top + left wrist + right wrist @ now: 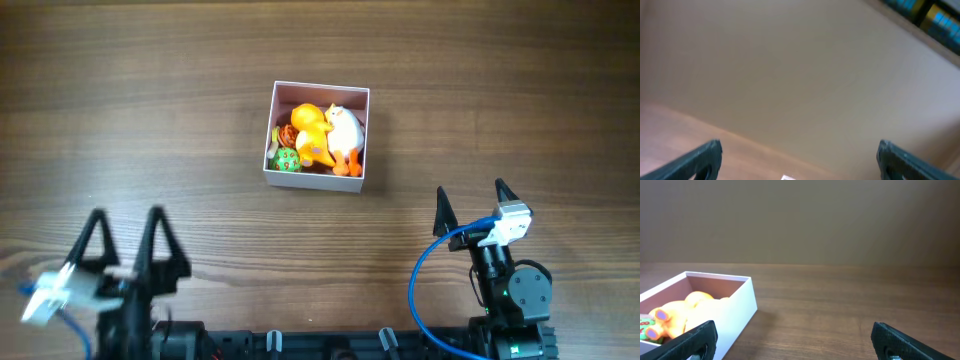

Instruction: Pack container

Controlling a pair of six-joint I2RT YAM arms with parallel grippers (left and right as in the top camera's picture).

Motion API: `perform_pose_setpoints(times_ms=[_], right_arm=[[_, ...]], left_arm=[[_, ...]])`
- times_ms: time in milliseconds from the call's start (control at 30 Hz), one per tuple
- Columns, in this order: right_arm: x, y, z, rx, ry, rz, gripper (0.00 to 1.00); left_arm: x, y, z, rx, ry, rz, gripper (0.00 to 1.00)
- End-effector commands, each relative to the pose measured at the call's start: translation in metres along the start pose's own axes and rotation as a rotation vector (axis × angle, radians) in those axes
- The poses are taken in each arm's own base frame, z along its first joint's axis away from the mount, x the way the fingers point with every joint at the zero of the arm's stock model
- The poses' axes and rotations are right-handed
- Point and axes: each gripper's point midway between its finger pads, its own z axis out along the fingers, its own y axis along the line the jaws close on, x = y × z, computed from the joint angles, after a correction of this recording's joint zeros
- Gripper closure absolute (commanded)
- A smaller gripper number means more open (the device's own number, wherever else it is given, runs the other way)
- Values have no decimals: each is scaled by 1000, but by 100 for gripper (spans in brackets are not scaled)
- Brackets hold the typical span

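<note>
Sitting upper center of the overhead frame, container (316,179) is well apart from left gripper (127,212) and right gripper (470,187), both spread wide, empty; white walls, yellow and white toys (322,135) inside.

container (318,181) | square, shallow, thin white walls, pinkish-brown inside | upright, open-topped | bench centre | holds yellow, white, green toys

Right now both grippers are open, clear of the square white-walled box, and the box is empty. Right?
Not empty: the overhead view shows the square white-walled box holding an orange-yellow duck toy, a white bird toy and a green ball. The left gripper and right gripper are open, clear of it.
</note>
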Motion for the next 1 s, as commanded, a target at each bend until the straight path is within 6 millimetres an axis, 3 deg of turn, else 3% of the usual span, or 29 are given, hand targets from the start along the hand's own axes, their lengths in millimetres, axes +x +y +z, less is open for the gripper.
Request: perform_pose_setpoints(times_ms=[0,133,500,800,967], right_arm=[[-3,-1,-1,2,-14,-11,0],[-3,-1,-1,2,-14,-10,0],[-3,-1,-1,2,-14,-11,0],[-3,-1,-1,2,-14,-11,0],[-3,-1,-1,2,-14,-11,0]], left_arm=[[58,22,22,1,88,1,0],[100,45,34,-12,112,1,0],[161,79,39,-47,198,123,0],[185,92,37,-51,254,290,0],[186,93,36,-37,260,410,0]])
